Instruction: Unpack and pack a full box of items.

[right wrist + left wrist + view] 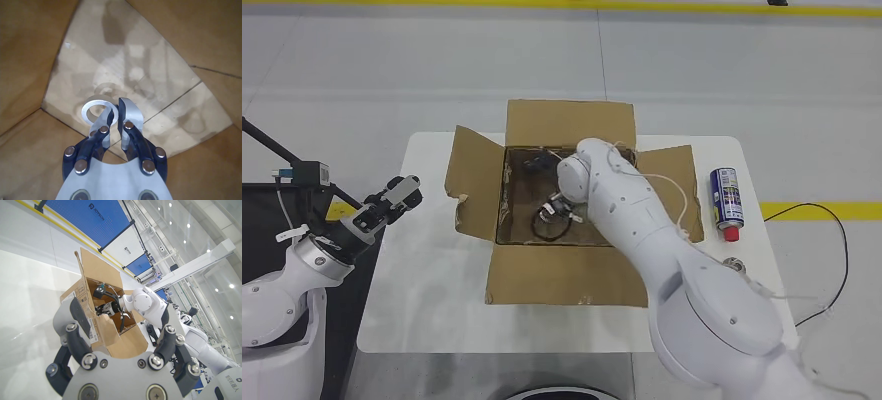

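While the left gripper [406, 189] hangs open, the right gripper [115, 108] pinches a pale grey ring [88, 108] inside a brown cardboard box [28, 47].

Box [562, 275] mid-table, top open, four flaps splayed out. Left flap [470, 185] tilted up: a barrier between the left gripper [408, 189] and the opening. Right arm [642, 215] crosses the near-right corner and covers about the right half of the opening; right gripper [115, 113] low inside, pinching a ring [94, 106]. Left part of the opening, nearly half, open from above. Table [422, 290] left of the box bare, room to pass. Spray can [726, 200] lies just right of the right flap.
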Robot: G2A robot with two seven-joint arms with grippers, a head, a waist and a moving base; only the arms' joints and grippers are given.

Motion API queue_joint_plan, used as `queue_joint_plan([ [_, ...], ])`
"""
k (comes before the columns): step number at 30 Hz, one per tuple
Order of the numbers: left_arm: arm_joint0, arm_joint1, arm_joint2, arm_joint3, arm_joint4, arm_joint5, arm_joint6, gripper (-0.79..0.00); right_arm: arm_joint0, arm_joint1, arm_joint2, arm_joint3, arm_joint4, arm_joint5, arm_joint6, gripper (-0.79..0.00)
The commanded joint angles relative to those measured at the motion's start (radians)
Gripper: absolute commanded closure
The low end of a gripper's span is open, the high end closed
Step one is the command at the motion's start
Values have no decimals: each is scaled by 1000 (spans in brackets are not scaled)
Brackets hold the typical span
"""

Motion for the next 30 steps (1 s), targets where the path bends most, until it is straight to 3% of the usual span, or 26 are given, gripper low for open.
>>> queue_joint_plan([
  [1, 0, 0, 0, 0, 0, 0, 0, -785, 13, 9, 12, 2, 11, -46, -16, 0],
  [11, 0, 0, 0, 0, 0, 0, 0, -785, 61, 56, 52, -6, 25, -202, -80, 0],
  [20, 0, 0, 0, 0, 0, 0, 0, -785, 81, 115, 88, -109, 14, -293, -120, 0],
  [26, 0, 0, 0, 0, 0, 0, 0, -785, 47, 187, 131, -295, -8, -269, -90, 0],
  [30, 0, 0, 0, 0, 0, 0, 0, -785, -28, 268, 197, -532, -46, -192, -48, 0],
])
